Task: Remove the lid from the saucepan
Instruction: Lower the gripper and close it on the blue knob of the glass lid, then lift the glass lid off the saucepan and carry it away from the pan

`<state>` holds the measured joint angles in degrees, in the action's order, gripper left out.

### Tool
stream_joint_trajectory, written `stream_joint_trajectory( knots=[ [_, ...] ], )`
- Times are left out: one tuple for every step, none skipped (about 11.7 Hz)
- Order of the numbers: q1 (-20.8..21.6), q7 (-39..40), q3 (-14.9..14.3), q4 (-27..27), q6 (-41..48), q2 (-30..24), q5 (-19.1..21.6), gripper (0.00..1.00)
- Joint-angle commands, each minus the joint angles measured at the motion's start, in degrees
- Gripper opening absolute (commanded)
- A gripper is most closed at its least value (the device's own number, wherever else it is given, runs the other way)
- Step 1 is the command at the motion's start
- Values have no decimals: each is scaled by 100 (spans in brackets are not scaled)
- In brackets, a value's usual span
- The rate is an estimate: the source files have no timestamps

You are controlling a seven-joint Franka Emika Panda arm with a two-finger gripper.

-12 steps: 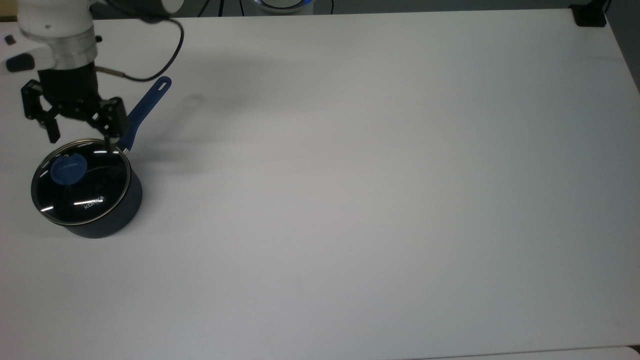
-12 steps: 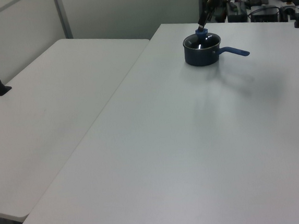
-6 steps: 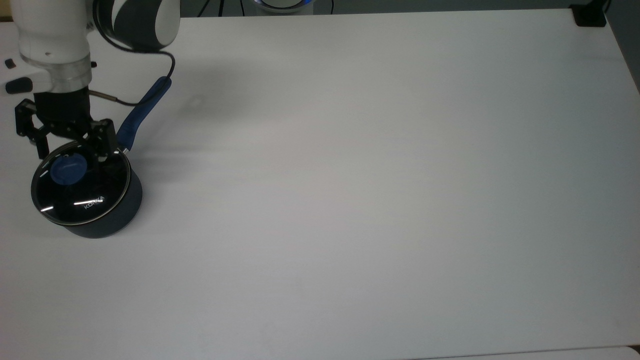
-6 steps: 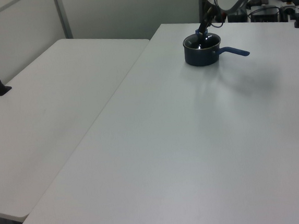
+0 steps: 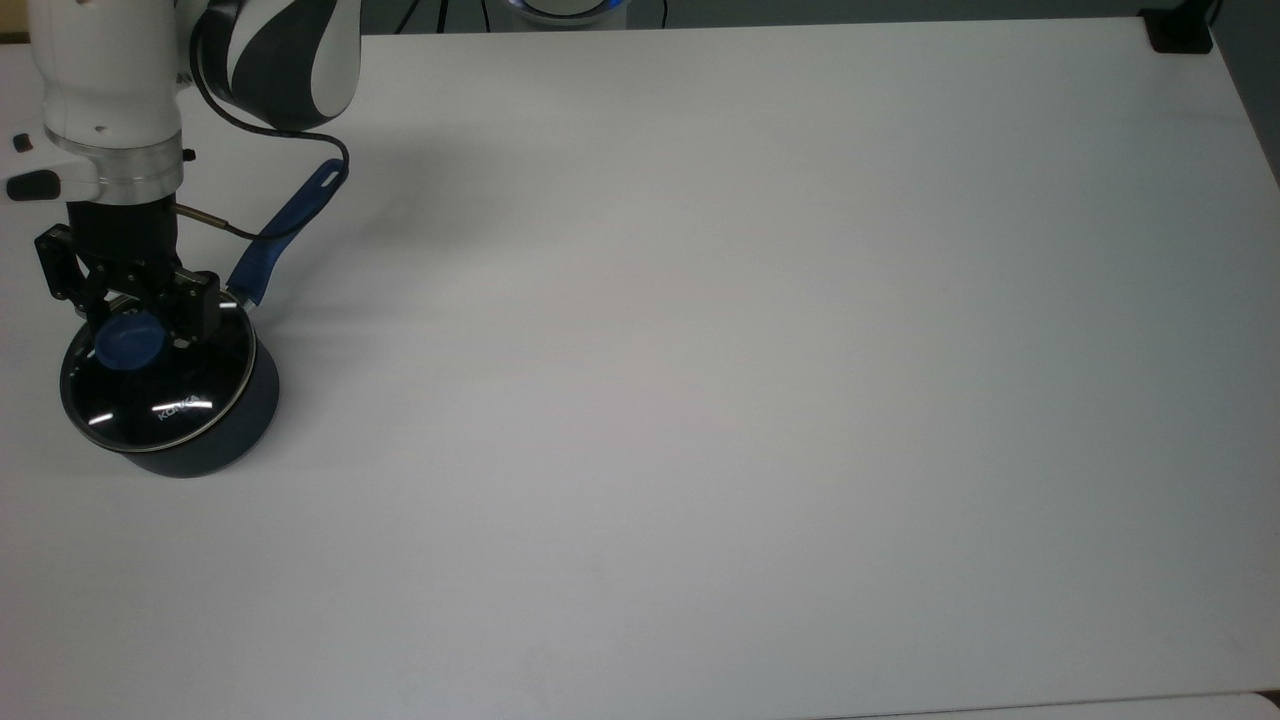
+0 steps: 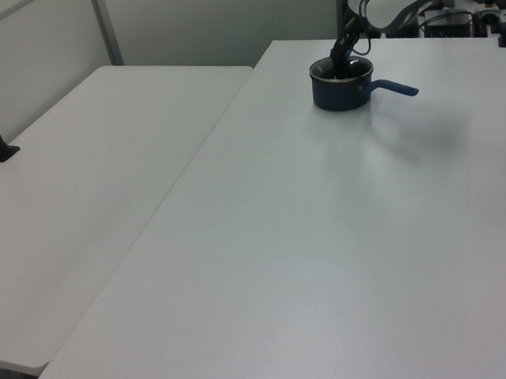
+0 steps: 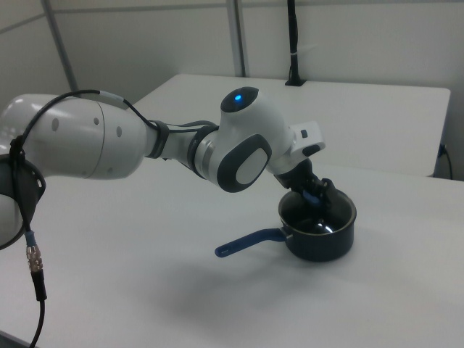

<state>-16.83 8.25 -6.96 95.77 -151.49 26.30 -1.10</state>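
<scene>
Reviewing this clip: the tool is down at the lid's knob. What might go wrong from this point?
1. The tool straddles the blue knob with its fingers apart; closing off-centre may let the knob slip out.
2. The lid sits flush in the saucepan; a tilted pull could drag the pan along.
3. The pan stands near the table edge at the top view's left, so a shove might push it off.

Your pincer (image 7: 313, 194) sits low over the saucepan (image 7: 320, 226), right at the lid (image 7: 317, 214); the handle (image 7: 249, 242) runs away below it along the white surface (image 7: 145, 283).
</scene>
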Motion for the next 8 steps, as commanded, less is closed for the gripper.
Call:
stream_joint_trajectory(
  knots=[
    [22, -350, -25, 82, -64, -54, 74, 46],
    [22, -307, -25, 91, -47, -116, 75, 46],
    [48, -272, -25, 108, -12, -247, 48, 46],
    [83, -237, 18, 135, 49, -448, 40, 46],
    [118, -149, 54, 135, 415, -711, 22, 46],
    [214, 0, 141, 135, 967, -1044, 22, 46],
    [328, 114, 238, 152, 1651, -1396, 22, 46],
    [651, 237, 326, 318, 2659, -1878, -13, 46]
  ],
)
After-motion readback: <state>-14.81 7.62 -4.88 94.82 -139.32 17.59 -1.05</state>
